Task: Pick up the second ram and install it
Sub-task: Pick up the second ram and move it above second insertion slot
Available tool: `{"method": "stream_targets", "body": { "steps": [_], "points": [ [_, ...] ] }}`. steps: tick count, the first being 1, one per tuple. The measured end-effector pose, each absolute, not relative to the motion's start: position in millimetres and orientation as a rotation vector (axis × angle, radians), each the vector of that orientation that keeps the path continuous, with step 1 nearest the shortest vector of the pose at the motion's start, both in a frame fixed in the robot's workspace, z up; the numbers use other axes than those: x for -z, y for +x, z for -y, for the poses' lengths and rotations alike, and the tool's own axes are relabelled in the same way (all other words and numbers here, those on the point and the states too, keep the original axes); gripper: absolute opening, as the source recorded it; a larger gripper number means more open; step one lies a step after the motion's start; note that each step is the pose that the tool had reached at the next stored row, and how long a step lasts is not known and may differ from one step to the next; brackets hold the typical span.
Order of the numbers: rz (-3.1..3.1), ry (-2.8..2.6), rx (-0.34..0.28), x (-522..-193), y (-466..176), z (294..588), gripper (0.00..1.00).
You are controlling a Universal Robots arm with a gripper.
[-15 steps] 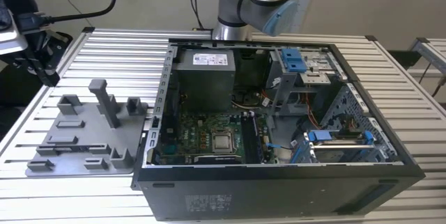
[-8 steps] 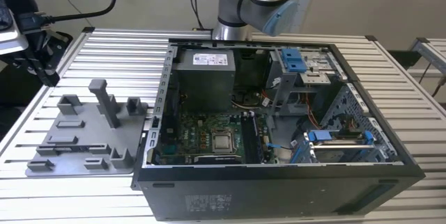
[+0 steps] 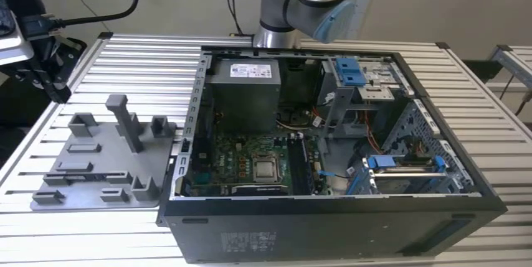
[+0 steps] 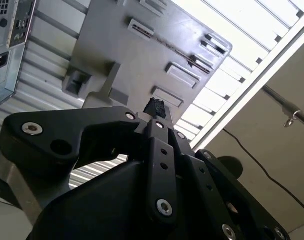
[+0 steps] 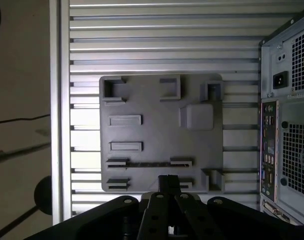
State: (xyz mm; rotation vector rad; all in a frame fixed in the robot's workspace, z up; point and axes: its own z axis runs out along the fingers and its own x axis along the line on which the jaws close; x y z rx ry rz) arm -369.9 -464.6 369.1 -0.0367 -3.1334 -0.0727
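Grey holder tray point(image 5: 156, 135), one, lies on the bench point(image 5: 161, 45) beside one open computer case point(image 3: 332, 229). One end effector point(image 5: 167, 180) hangs above the tray, fingers pressed together. Where the second ram sits I cannot tell.

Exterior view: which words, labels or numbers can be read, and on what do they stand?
None can be read.
White label on the power supply: print too small.
Pale print on the computer case's near panel: too blurred.
Grey holder tray: no markings seen.
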Motion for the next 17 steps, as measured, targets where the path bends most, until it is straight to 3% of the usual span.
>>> {"method": "stream_targets", "body": {
  "steps": [17],
  "points": [
    [3.124,0.195,0.071,-368.9,-369.9,464.7,0.11]
  ]
}}
